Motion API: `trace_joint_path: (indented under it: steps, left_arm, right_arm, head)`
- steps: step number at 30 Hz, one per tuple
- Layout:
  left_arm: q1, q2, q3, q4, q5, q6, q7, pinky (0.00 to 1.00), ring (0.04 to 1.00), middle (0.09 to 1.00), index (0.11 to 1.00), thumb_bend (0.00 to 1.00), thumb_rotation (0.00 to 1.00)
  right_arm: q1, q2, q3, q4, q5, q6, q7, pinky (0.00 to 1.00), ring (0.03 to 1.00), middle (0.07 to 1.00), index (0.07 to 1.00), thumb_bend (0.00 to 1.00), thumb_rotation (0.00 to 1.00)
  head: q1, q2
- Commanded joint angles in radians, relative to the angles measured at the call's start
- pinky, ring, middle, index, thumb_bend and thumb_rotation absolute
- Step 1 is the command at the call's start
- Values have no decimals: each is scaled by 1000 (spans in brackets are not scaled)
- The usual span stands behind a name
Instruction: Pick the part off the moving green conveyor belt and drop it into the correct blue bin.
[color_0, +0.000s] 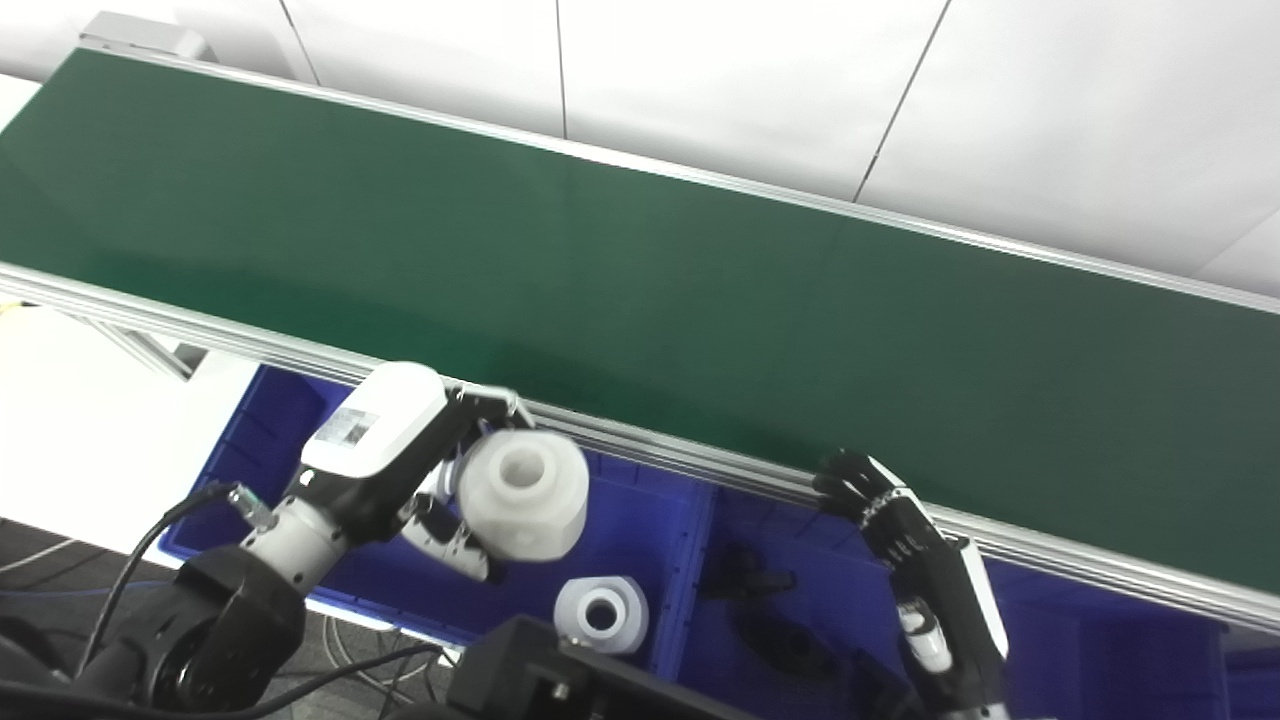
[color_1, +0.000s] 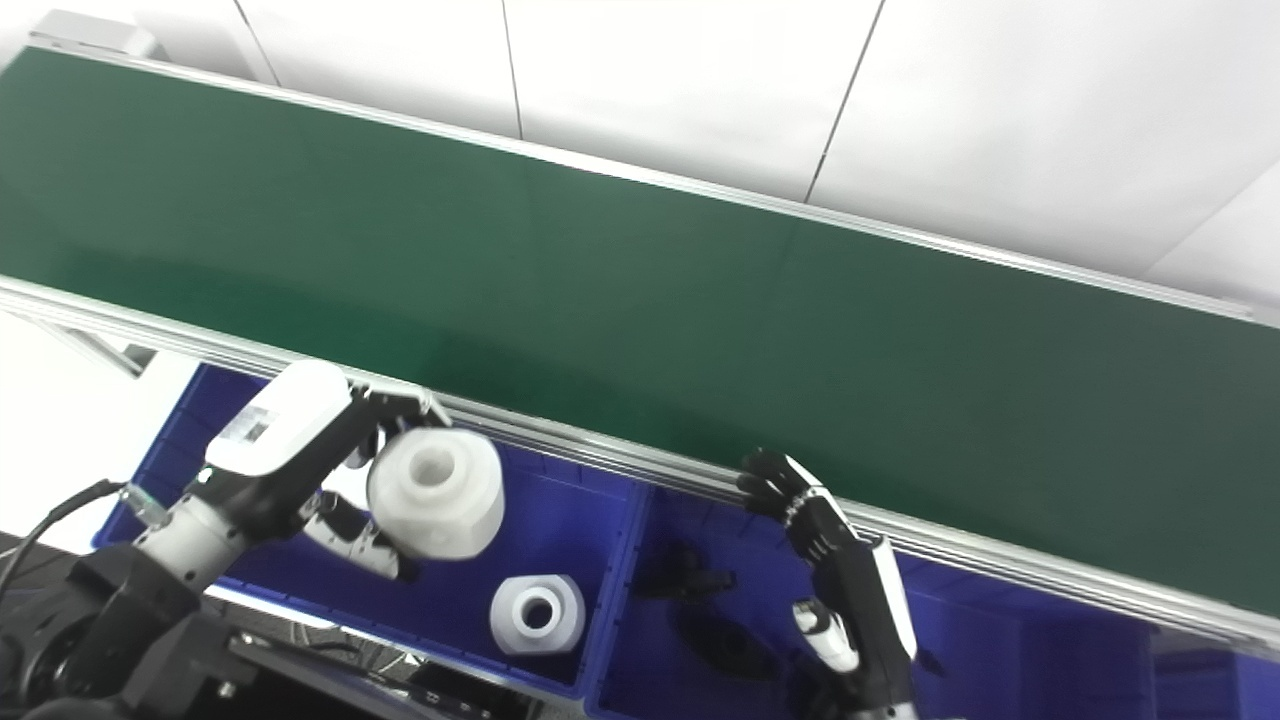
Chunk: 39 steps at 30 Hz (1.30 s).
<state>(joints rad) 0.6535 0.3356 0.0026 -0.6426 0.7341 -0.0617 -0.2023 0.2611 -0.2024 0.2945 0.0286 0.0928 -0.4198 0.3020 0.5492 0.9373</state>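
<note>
White part (color_0: 522, 492) held in the left robot hand (color_0: 420, 470), fingers wrapped round its side, over the left blue bin (color_0: 640, 520), just below the conveyor belt (color_0: 640, 290) rail. Arm angled up from lower left, wrist tilted toward belt. Part: chunky white ring, faceted outside, round bore facing up. A second white part (color_0: 601, 613) lies in the bin beneath. Right robot hand (color_0: 880, 510) empty, fingers loosely spread, tips at the rail above the neighbouring bin (color_0: 830, 600) holding dark parts (color_0: 760, 580)
</note>
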Motion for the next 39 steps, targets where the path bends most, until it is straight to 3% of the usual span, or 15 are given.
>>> trace_joint_path:
  steps: [1, 7, 15, 27, 39]
  left_arm:
    - [42, 42, 33, -10, 12, -67, 52, 346, 436, 476, 506, 519, 0]
    - [78, 70, 85, 48, 51, -147, 96, 340, 429, 469, 512, 519, 0]
    - [56, 22, 78, 160, 42, -190, 163, 371, 450, 473, 512, 518, 0]
    - [-64, -54, 45, 288, 94, -178, 245, 409, 483, 485, 498, 518, 0]
    - [-118, -26, 27, 342, 87, -188, 253, 406, 477, 485, 498, 519, 0]
  right_arm:
    - [0, 1, -8, -35, 20, -24, 13, 758, 798, 831, 842, 934, 888]
    - [-5, 1, -13, -35, 33, -20, 29, 758, 802, 831, 839, 926, 885]
    - [-6, 7, -19, -43, 31, -15, 32, 754, 797, 828, 835, 908, 881]
    - [-6, 11, -21, -43, 27, -21, 32, 753, 793, 829, 836, 907, 877]
    - [1, 14, -22, -63, 18, -2, 26, 747, 788, 825, 837, 911, 883]
  head:
    - [4, 0]
    - [3, 3]
    - [-3, 6]
    - [-25, 6]
    - [-34, 12]
